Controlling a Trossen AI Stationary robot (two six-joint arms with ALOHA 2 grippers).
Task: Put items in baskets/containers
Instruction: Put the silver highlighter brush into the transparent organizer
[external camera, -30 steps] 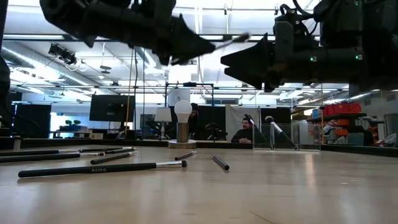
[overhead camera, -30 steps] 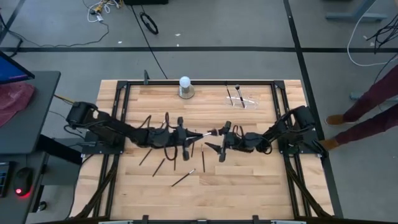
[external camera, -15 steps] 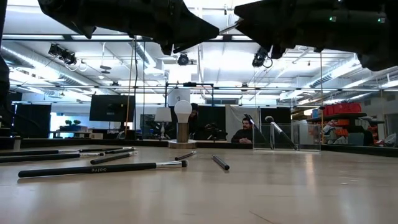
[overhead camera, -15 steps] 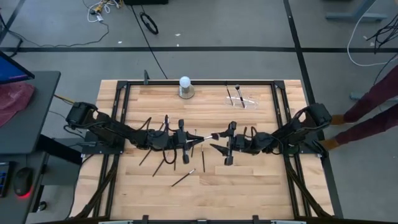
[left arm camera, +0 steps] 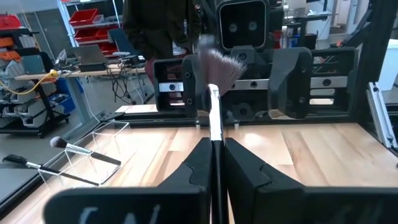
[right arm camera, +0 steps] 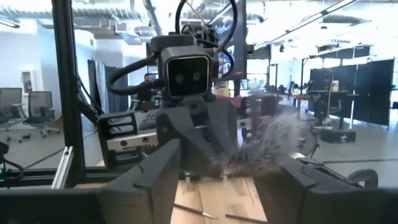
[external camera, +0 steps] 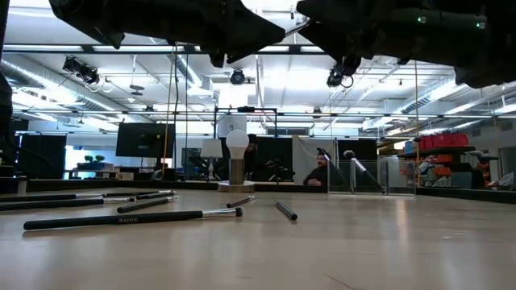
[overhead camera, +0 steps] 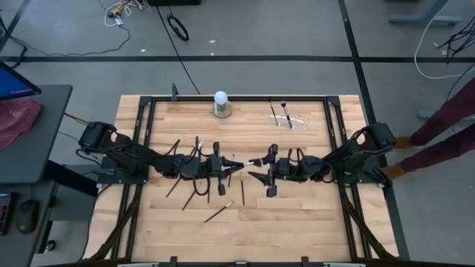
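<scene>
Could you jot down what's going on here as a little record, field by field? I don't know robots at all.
Setting: wooden table, two dark arms meeting above its middle
Left gripper: shut on a makeup brush, bristles pointing toward the other arm
Right gripper: open, facing the brush's bristle end
Container: clear plastic holder at the far right of the table, two brushes in it
Loose brushes: several lying on the table near the left arm
Other: white ball on a grey base at the far edge
</scene>
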